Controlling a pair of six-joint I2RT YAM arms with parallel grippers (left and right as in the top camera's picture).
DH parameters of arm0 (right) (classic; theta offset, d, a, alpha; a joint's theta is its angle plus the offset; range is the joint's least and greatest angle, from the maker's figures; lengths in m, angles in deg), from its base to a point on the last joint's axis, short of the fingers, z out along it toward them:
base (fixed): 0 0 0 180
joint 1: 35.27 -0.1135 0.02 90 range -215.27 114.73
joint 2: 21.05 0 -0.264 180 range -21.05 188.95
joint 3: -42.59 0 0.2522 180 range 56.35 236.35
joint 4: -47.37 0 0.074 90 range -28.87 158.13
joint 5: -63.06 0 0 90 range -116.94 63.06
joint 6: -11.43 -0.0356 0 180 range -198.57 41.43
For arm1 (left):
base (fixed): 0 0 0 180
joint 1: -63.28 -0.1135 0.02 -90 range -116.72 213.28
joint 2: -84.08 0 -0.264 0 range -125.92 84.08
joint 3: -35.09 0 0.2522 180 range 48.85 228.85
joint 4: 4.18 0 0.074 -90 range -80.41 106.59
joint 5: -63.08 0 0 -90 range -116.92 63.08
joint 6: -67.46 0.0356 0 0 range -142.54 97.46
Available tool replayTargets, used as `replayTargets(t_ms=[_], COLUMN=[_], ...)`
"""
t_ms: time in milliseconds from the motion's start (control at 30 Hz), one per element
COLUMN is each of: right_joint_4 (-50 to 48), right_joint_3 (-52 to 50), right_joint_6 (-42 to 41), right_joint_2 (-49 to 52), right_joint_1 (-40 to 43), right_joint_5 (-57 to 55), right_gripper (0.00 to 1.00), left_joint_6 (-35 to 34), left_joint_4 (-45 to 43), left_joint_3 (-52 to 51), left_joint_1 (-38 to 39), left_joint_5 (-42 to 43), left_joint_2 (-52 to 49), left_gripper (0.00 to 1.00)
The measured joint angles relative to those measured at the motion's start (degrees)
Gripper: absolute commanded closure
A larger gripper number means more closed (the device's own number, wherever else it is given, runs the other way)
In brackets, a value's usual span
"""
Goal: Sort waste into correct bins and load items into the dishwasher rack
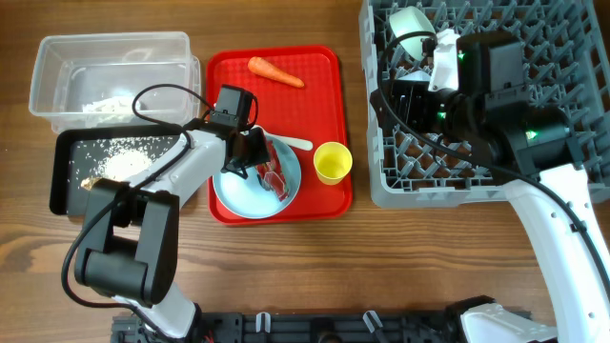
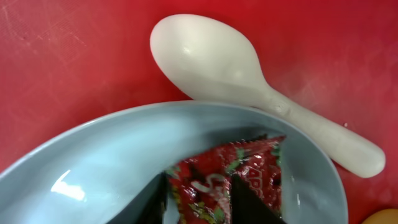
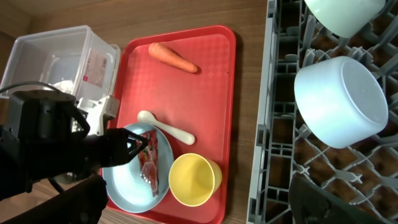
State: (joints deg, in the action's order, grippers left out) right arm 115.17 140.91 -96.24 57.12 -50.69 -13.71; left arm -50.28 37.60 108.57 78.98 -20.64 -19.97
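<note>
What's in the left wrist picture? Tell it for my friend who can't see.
The left end effector pinches a red-and-white wrapper on a light-blue plate. A white spoon lies beside the plate on a red tray.

Illumination: bright, even, from overhead in all three views.
Shadows: soft and faint, close beside objects on the desk (image 1: pixel 286 276).
Glare: white highlight on the plate (image 2: pixel 93 158); sheen on the spoon (image 2: pixel 205 56).
Exposure: white bowl (image 3: pixel 341 99) near washed out, right wrist view.
Focus: left wrist close-up slightly soft; overhead sharp.
</note>
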Motion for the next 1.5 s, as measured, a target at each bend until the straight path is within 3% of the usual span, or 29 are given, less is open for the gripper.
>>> replayTargets(t_ms=[133,600,867,1100,1300,1500], right_joint_4=[0.0,0.1,0.2,0.2,0.0,-0.5], right_joint_3=[0.0,0.0,0.0,0.0,0.0,0.0], right_joint_6=[0.0,0.0,0.0,0.0,0.0,-0.1], right_joint_2=[0.0,0.0,0.0,0.0,0.0,0.0], right_joint_1=[0.0,0.0,0.0,0.0,0.0,0.0], right_joint_5=[0.0,0.0,0.0,0.0,0.0,0.0], right_gripper=[0.05,0.05,0.05,0.05,0.05,0.05], left_joint_6=[0.3,0.9,0.9,1.1,1.1,1.1], left_joint_4=[0.0,-1.8,0.2,-0.2,-3.0,-10.4], left_joint_3=[0.0,0.0,3.5,5.2,5.2,5.2], left_joint_1=[0.0,0.0,-1.2,-12.5,-25.6,-33.9], left_joint_5=[0.0,0.0,0.2,-0.3,-1.0,-1.6], left_joint_2=[0.0,-0.2,12.7,23.7,24.2,24.1], left_gripper=[0.96,0.96,0.96,0.96,0.96,0.96])
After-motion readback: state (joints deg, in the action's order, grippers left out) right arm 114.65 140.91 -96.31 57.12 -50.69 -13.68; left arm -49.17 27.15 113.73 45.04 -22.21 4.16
